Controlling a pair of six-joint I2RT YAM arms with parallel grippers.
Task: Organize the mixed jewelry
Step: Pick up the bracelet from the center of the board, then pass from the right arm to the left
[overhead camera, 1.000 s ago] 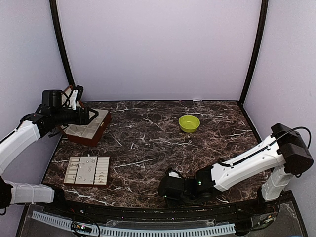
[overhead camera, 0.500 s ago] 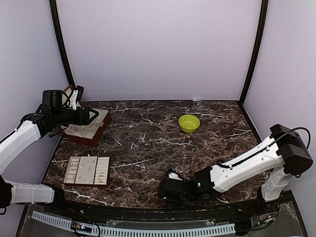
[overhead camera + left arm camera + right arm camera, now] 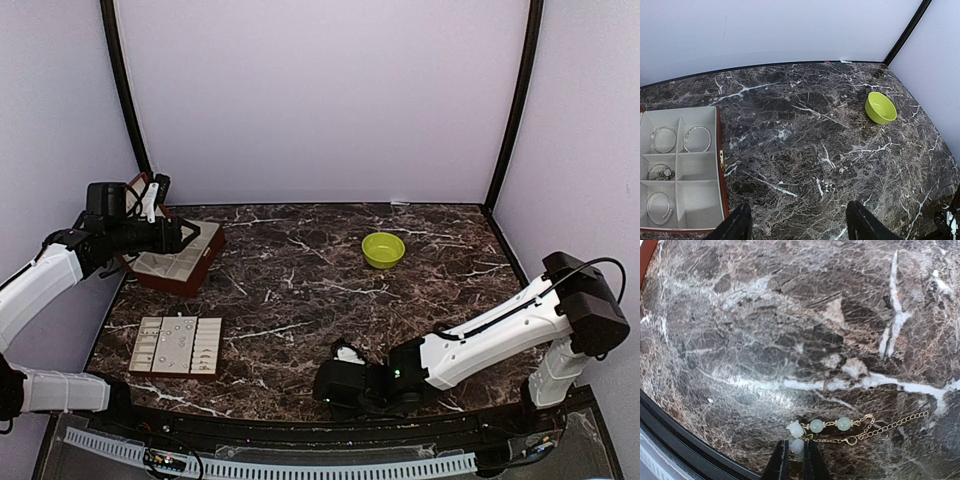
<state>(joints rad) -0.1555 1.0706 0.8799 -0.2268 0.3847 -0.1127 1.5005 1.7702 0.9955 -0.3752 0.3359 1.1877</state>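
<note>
Our top camera looks down and forward from high above the near edge, far enough to take in the whole table (image 3: 300, 270) up to the back wall (image 3: 320, 100). The left wrist camera hangs high at the far left and faces right across the table. These two views share the green bowl (image 3: 383, 249) and the box (image 3: 170, 283). The right wrist camera is very near the marble at the front edge, so we see a small beaded chain (image 3: 843, 423) quite large.
</note>
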